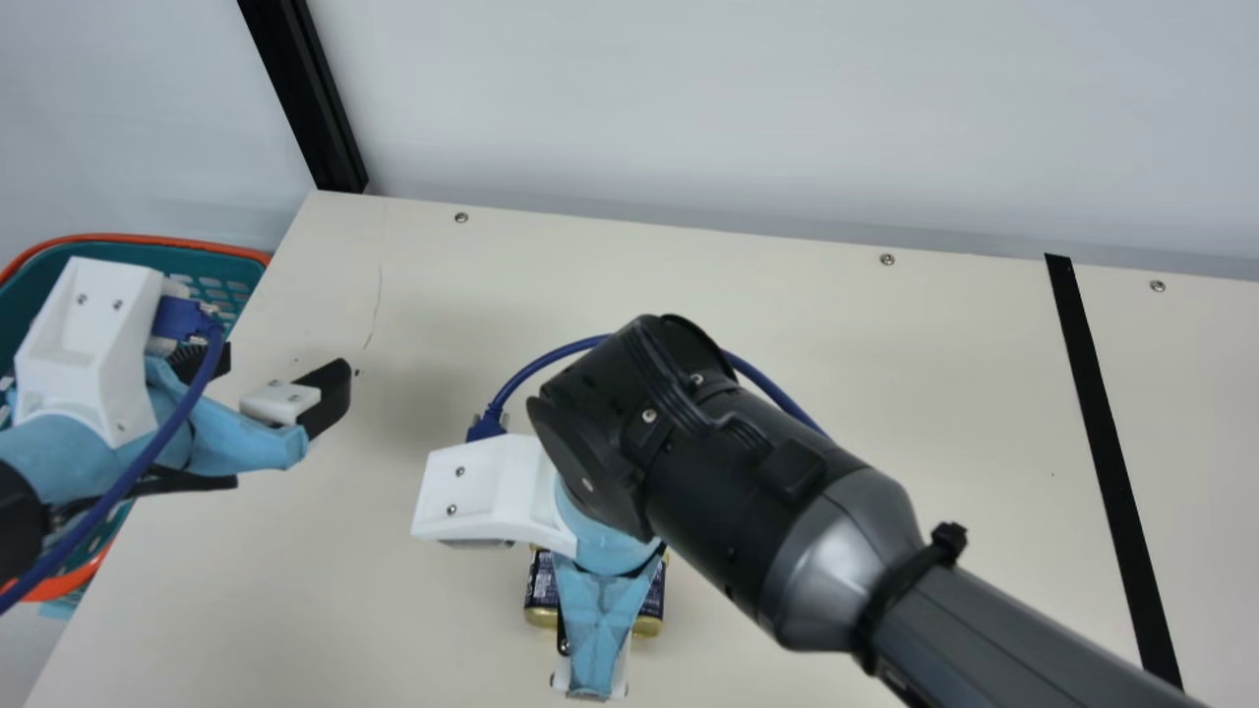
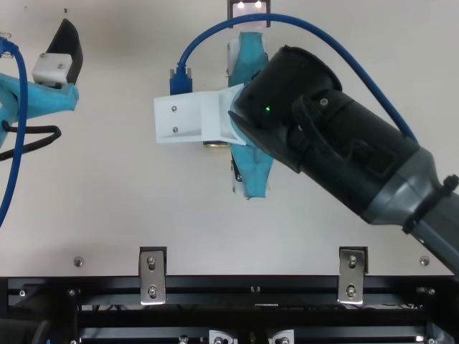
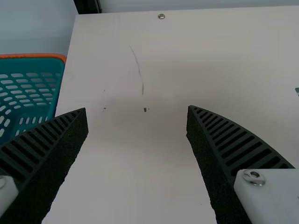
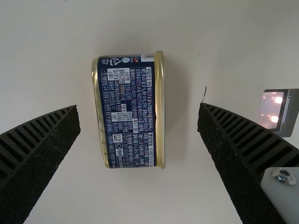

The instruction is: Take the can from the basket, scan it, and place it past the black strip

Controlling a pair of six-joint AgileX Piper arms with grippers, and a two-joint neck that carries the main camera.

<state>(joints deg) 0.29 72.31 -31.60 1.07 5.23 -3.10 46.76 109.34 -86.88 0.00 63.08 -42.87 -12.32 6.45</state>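
1. Main view: near the orange-rimmed teal plastic basket (image 1: 148, 239), the black-fingered left gripper (image 3: 137, 109) is spread wide, unladen.
2. Mid-worktop (image 1: 934, 393), the navy-and-gold metal can (image 4: 126, 112), already unbasketed, is straddled, ungripped, by the wide right gripper (image 4: 138, 106). Its print, masked in the top view, is bared in the right wrist view; whether scanning is done cannot be told.
3. The long black strip (image 1: 1111, 452) is yet to be passed.

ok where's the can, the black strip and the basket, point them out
can (image 4: 128, 112): right wrist view, on its dark blue printed side
black strip (image 1: 1106, 452): main view, about midway along its length
basket (image 3: 32, 55): left wrist view, on its orange rim
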